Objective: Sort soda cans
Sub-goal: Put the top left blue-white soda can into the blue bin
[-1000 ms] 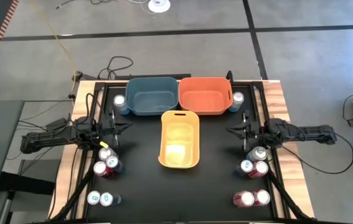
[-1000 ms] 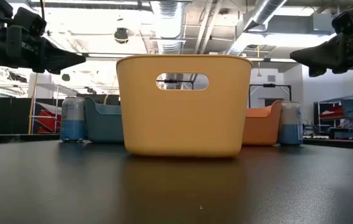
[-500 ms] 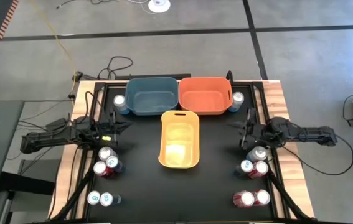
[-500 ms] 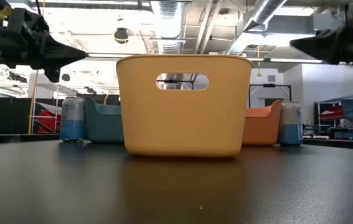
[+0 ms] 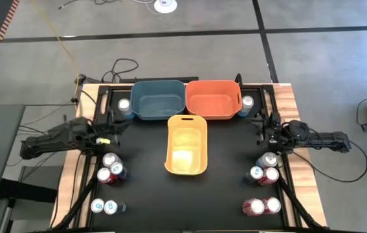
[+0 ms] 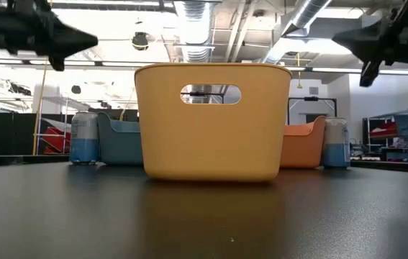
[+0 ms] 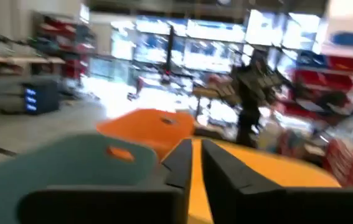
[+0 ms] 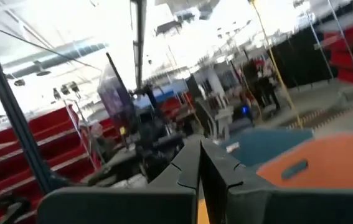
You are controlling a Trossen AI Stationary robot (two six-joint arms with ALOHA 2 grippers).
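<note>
Soda cans stand upright on the black table. On the left, a cluster (image 5: 110,167) and a pair (image 5: 103,206) sit near the edge, and one can (image 5: 124,105) stands beside the blue bin. On the right are a cluster (image 5: 266,167), a red-marked pair (image 5: 263,206), and one can (image 5: 246,102) by the orange bin. My left gripper (image 5: 112,122) hovers shut above the table, on the far side of the left cluster. My right gripper (image 5: 261,123) hovers shut on the far side of the right cluster. Both hold nothing.
The blue bin (image 5: 158,99) and the orange bin (image 5: 213,99) stand side by side at the far edge. The yellow bin (image 5: 186,145) sits lengthwise in the middle. Bare black table lies on either side of the yellow bin and along the near edge.
Both grippers have drawn back from the yellow bin toward their own sides of the table. They still point mostly inward, and have risen in the low view. The cans and bins have stayed put.
</note>
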